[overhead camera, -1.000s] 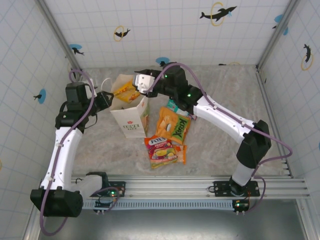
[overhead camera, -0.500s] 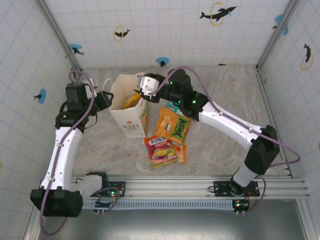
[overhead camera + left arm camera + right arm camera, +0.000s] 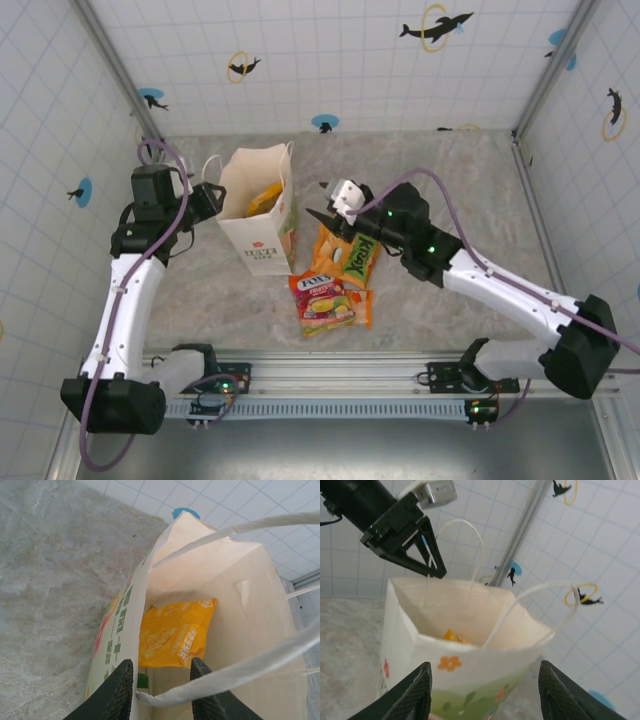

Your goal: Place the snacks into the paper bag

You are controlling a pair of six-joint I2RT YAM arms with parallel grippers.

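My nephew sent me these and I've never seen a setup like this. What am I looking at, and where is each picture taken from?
Two robot arms are bolted at the near edge of a table. One picture looks down from above; the other two come from cameras on each wrist. The left arm has its jaws astride the rim of a paper bag, one finger inside. A yellow packet already lies in the bag. The right arm hovers with jaws open and empty by an orange packet; a red FOX'S packet lies nearer on the table.
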